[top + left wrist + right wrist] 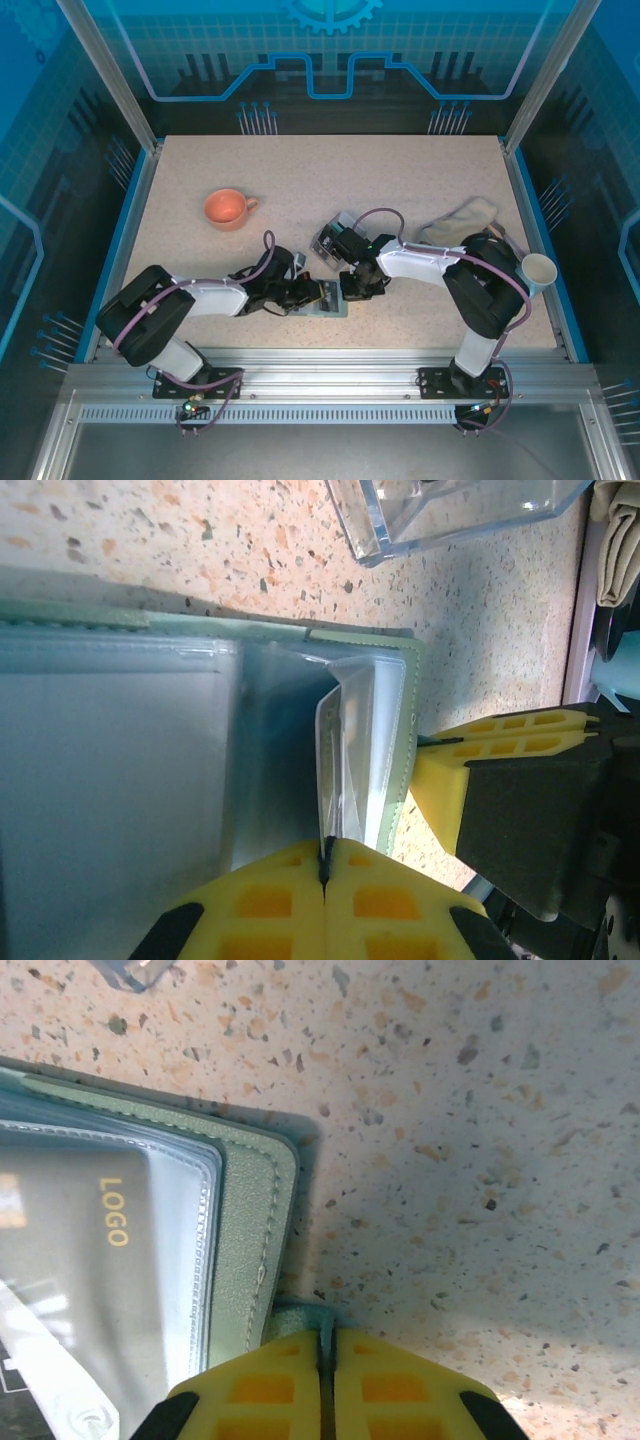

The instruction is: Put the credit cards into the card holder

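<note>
The sage-green card holder (pixel 331 309) lies open on the table between both arms. In the left wrist view its clear inner pockets (pixel 120 770) fill the left side. My left gripper (pixel 325 865) is shut on the bottom edge of a thin whitish credit card (pixel 335 760), which stands on edge at a pocket near the holder's green rim (pixel 396 790). My right gripper (pixel 327 1345) is shut on the holder's little closure tab (pixel 305 1316); its yellow fingers (pixel 500 735) show at the rim. A dark card printed LOGO (pixel 95 1250) sits inside a clear pocket.
A clear plastic box (pixel 336 238) stands just behind the holder, its corner (pixel 440 510) close to my left gripper. An orange cup (pixel 227 208) sits at the back left. A beige cloth (pixel 458 220) and a white cup (pixel 540 270) are on the right.
</note>
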